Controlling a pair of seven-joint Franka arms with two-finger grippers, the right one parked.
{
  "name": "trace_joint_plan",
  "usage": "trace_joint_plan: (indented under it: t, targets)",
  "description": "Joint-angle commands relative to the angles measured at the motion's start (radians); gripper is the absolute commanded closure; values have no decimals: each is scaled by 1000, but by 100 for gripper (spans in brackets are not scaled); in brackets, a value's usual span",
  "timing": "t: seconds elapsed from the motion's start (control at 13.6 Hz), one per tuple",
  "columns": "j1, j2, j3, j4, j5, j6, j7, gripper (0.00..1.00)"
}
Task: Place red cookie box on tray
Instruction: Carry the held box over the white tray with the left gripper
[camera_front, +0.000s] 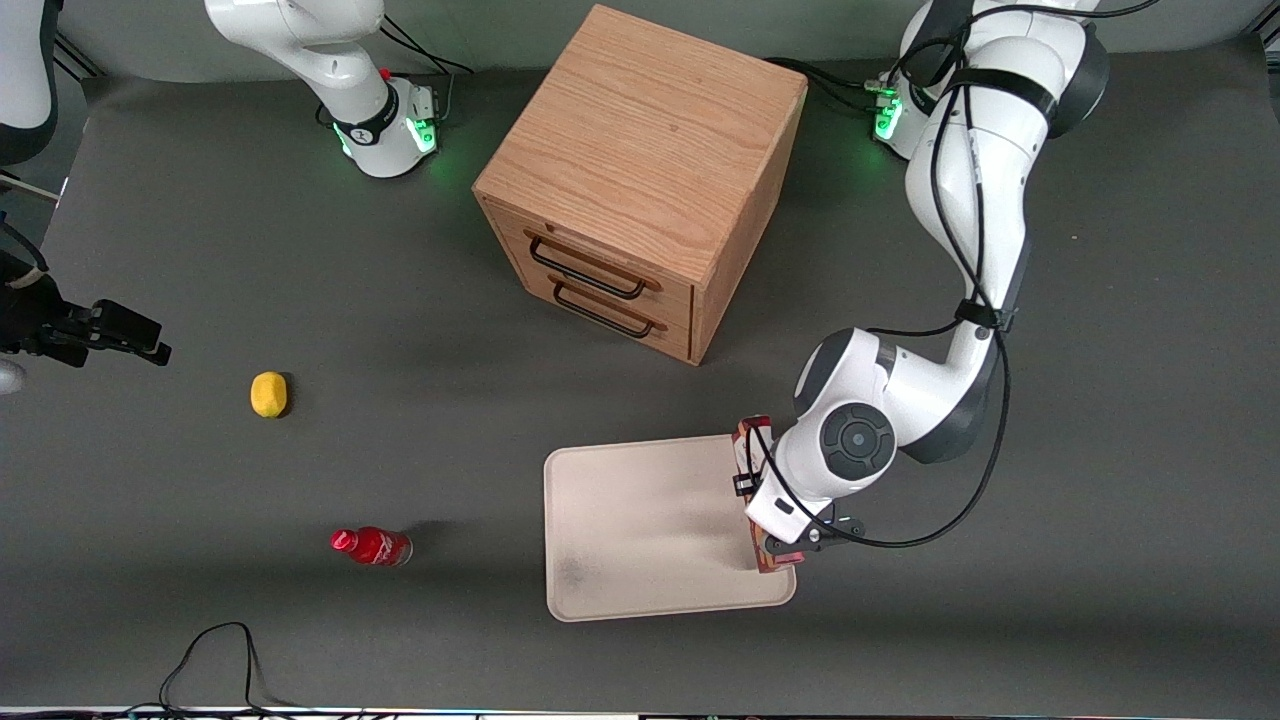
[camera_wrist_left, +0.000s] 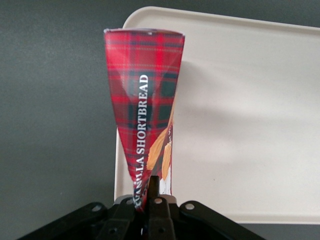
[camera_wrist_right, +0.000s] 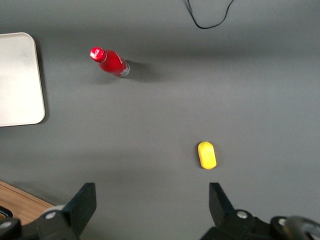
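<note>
We see the left arm's hand (camera_wrist_left: 150, 205) pinching one end of the flat dark-red tartan cardboard cookie box (camera_wrist_left: 146, 107), which hangs on edge above the rim of the large beige rounded-corner tray (camera_front: 640, 520) at the working arm's end. The tray rests on the grey table (camera_front: 300, 620).
</note>
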Motion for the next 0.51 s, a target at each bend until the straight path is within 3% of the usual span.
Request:
trace_joint_plan:
  t: [0.0,0.29,0.37,0.44]
  targets:
    - [-17,34,18,44,35,16,-20,100]
    - [-18,51,18,42,41,30,-21,100]
    - [-18,51,18,38,41,39,-21,93]
    - [-18,51,18,36,41,41,-21,60]
